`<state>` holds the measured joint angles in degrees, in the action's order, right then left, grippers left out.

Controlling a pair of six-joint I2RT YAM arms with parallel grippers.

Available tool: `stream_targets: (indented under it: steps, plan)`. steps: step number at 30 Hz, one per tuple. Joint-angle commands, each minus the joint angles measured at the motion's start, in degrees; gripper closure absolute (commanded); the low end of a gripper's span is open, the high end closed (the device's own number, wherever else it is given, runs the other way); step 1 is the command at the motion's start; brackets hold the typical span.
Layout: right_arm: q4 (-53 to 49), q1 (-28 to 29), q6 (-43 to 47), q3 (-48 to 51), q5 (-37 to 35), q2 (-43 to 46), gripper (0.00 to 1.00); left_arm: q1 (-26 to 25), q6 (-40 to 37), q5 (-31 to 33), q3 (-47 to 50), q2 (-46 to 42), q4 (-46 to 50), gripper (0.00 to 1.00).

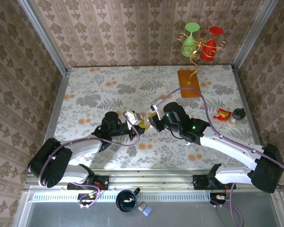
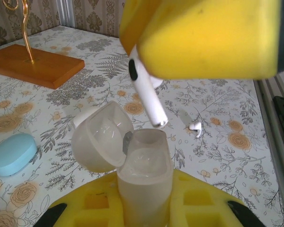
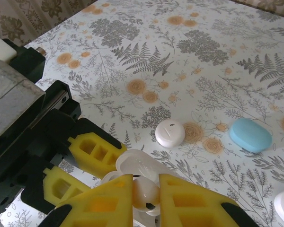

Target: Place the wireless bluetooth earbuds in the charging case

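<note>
Left end effector (image 2: 144,210) holds case (image 2: 144,165) beneath right end effector's (image 3: 146,198) earbud (image 2: 146,94).

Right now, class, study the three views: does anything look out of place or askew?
A stray earbud lies loose on the table, apart from the open charging case. The held earbud hangs tilted above the case, not yet seated.

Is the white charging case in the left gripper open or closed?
Open. The lid of the charging case is swung back, and the earbud hangs just above its cavity.
</note>
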<state>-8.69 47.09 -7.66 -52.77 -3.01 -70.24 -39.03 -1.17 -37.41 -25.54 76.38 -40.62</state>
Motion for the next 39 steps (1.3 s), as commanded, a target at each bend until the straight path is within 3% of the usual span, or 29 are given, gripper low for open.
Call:
stream_targets:
  steps: [1, 17, 22, 26, 33, 39]
  plan:
    - [2.62, 0.60, -0.32, -1.26, 0.86, -1.27, 0.82, -0.49, 1.43, 0.21, -1.09, -1.14, -2.47, 1.00]
    - [3.86, 0.76, -0.76, 1.52, 1.72, -3.04, 0.82, -0.46, 5.28, 2.06, -0.21, 1.13, -9.17, 1.00]
    - [3.73, 0.76, -0.51, 1.50, 5.66, -3.03, 0.80, -0.38, 5.30, 2.86, -0.21, 1.38, -9.25, 1.00]
    - [3.25, 0.72, -1.00, 1.17, 6.58, -2.51, 0.73, -0.35, 5.12, 2.77, -0.15, 1.62, -9.57, 1.00]
    - [4.48, -2.31, -3.32, 3.78, 6.16, 4.39, 0.47, 0.35, 4.17, 2.68, 0.91, 1.67, -10.28, 1.00]
    - [6.06, -11.17, -12.23, 10.79, 7.96, 11.74, 0.42, 0.86, 0.82, 2.95, 2.41, 2.16, -12.47, 1.00]
